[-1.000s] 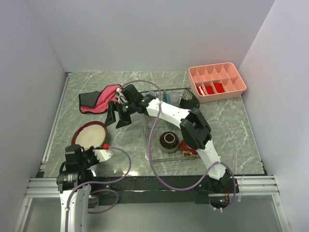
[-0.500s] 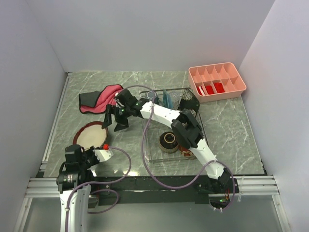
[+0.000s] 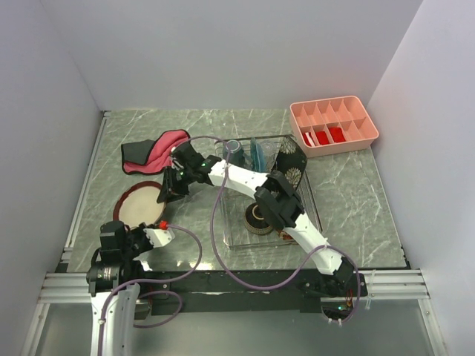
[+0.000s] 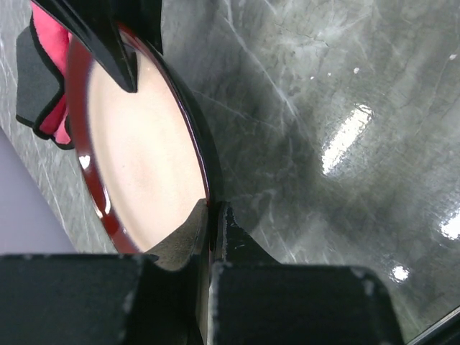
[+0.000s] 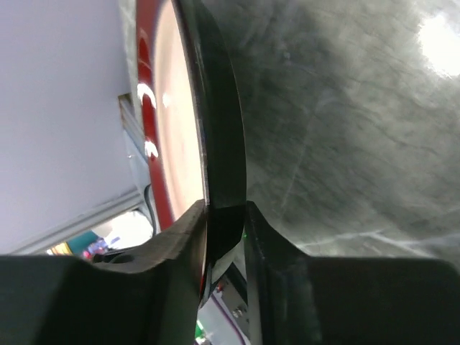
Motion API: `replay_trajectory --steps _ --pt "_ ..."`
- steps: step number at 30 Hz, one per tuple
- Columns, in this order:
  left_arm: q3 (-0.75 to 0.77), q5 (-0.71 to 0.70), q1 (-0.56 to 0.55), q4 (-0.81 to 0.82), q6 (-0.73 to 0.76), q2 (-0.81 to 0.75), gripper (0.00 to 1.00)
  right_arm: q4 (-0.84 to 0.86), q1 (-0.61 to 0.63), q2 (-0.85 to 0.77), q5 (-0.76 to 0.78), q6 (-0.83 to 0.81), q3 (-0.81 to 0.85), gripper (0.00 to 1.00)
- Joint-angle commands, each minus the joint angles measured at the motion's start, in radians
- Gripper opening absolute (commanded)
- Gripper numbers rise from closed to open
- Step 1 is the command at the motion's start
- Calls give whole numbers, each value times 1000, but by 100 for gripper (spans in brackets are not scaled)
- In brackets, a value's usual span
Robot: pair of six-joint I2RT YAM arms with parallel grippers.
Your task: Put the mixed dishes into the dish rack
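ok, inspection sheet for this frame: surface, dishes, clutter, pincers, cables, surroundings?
Surface: grey marbled tabletop, no spills seen.
Job's things: silver wire dish rack holds upright round blue plate, square dark flowered plate, grey-blue mug, dark cream-lined bowl; round red-rimmed cream-faced plate outside, left of it.
Clutter: red-pink cloth; pink compartmented plastic tray.
Grippers: left pincer shut on that plate's near rim; right pincer astride far rim, closure unclear.
Cables: purple cables loop over table by rack.
Surroundings: plain pale walls.

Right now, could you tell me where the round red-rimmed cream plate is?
Top view: the plate sits at left, just below the red-pink cloth, beside the silver wire rack.
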Motion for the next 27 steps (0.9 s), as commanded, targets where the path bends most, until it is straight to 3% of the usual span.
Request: replay_trajectory --steps 1,2,3,4,7,10,12,16,22,27 --pt "70 22 -7 183 29 -21 2 34 3 -34 26 -24 62 23" --pt "70 25 -9 185 30 -27 6 39 3 -52 32 -30 63 0" --pt "70 25 -10 183 32 -30 13 37 -1 -62 53 -38 71 0" --pt "73 23 -11 182 33 -43 34 34 -3 -72 67 -62 80 0" --pt "98 11 -12 212 13 -62 61 31 -21 -120 127 -156 127 0" --pt "136 -45 -12 362 -138 -85 80 16 -60 -183 200 -254 183 0" --pt "188 -110 -14 463 -253 -45 85 -7 -78 -236 245 -315 213 0" --pt "317 -187 -12 513 -407 119 89 -35 -123 -376 374 -435 172 0" --pt "329 -277 -14 651 -593 197 90 -58 -146 -569 536 -570 36 0" --pt "325 -348 -12 745 -740 352 89 -82 -92 -724 929 -648 -61 0"
